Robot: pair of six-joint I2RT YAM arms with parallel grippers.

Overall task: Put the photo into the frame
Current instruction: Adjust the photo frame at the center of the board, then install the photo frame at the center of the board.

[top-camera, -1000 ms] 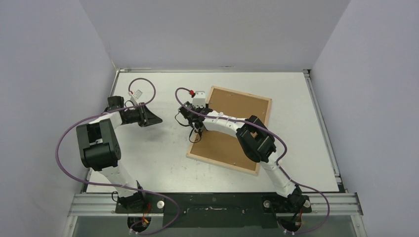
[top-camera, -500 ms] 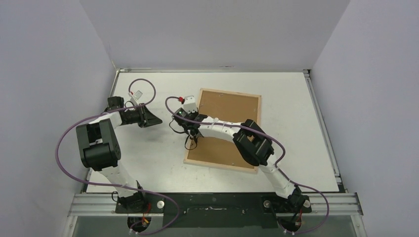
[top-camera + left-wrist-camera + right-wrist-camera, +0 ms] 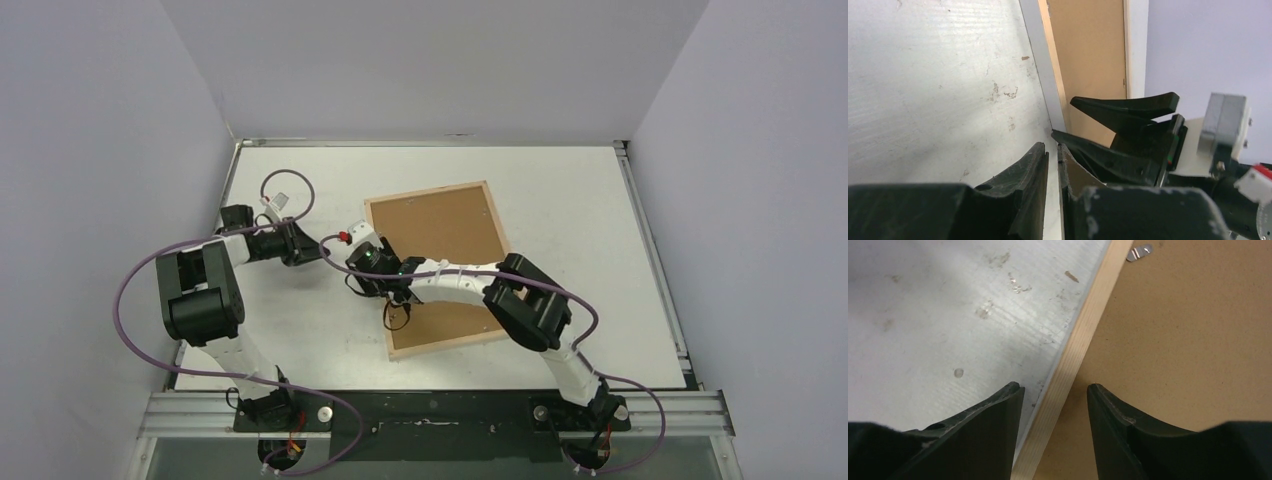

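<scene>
The frame [image 3: 425, 191] [image 3: 1080, 340] lay flat on the table [image 3: 300, 330], back up and turned askew, a little right of the middle. Its brown backing panel [image 3: 430, 225] [image 3: 1188, 340] filled the opening. The right arm reached across that panel from the near right to the frame's left side, and there the right gripper [image 3: 379, 271] [image 3: 1054, 386] pointed down at the pale wood. In the right wrist view the wood ran slantwise up between the two dark fingers, with scratched table on one side and panel on the other. The jaws stood part-way apart, wider than the wood, with a gap on each side, so they gripped nothing. A small metal tab [image 3: 1139, 251] sat on the panel close to the wood at the top of that view.

The left gripper [image 3: 312, 246] [image 3: 1052, 147] hung low over the table just left of the frame's far-left corner, close by the right wrist. In the left wrist view its fingers were drawn in to a thin slit. A smooth white strip ran out of that slit and away along the near edge of the panel; this was the side of the frame itself. A tan sliver showed against one finger. The spread fingers of the right gripper stood just beyond the left fingertips – near them, though whether touching I could not tell. From above, the photo could not be picked out against the white table
</scene>
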